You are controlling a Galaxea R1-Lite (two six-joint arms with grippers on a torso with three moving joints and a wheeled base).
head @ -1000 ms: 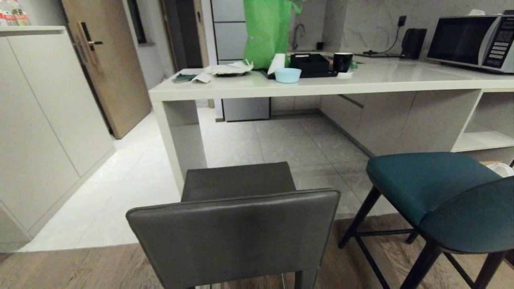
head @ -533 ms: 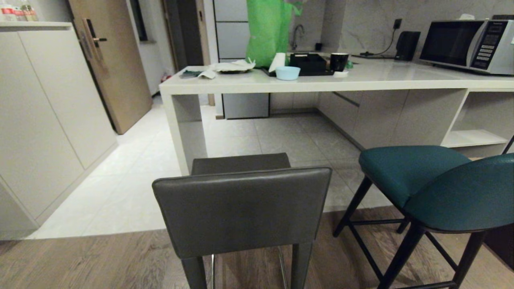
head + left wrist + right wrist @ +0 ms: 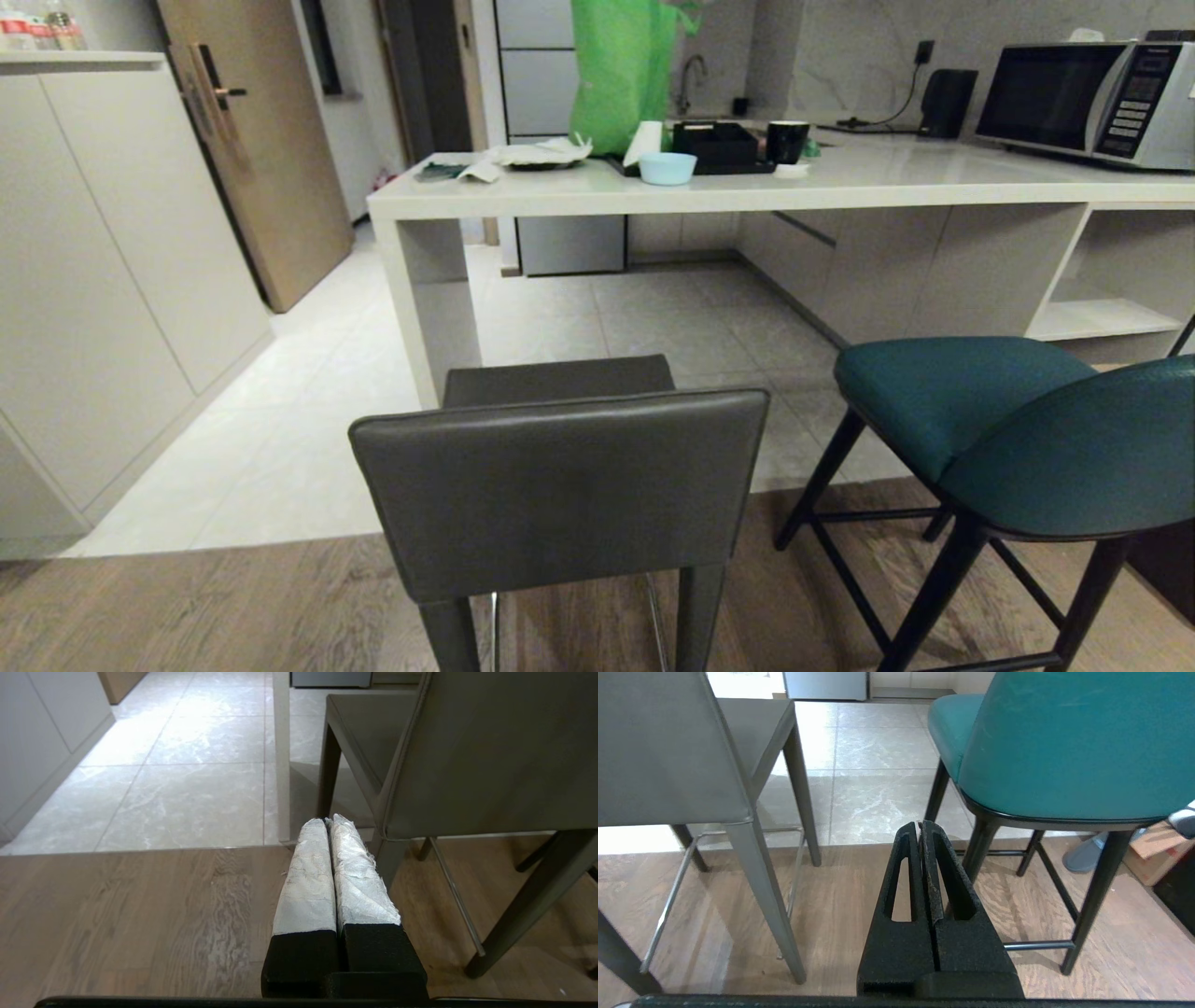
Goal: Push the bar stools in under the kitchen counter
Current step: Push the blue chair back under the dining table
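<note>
Two bar stools stand in front of the kitchen counter [image 3: 840, 196], both outside its overhang. The dark grey leather stool [image 3: 560, 485] is straight ahead with its square back toward me. The teal padded stool [image 3: 1018, 429] stands to its right, turned at an angle. Neither arm shows in the head view. My left gripper [image 3: 327, 823] is shut and empty, low over the wood floor beside the grey stool [image 3: 467, 751]. My right gripper [image 3: 920, 826] is shut and empty too, hanging between the grey stool [image 3: 668, 751] and the teal stool [image 3: 1064, 742].
On the counter sit a green bag [image 3: 624, 70], a light blue bowl [image 3: 667, 168], a black tray [image 3: 719, 149], a black mug [image 3: 787, 142] and a microwave [image 3: 1088, 101]. White cabinets [image 3: 103, 280] line the left. A cardboard box [image 3: 1155, 856] lies right of the teal stool.
The whole head view has shifted: the stools and counter sit farther away than they were a second ago. Since half a second ago the view has barely shifted.
</note>
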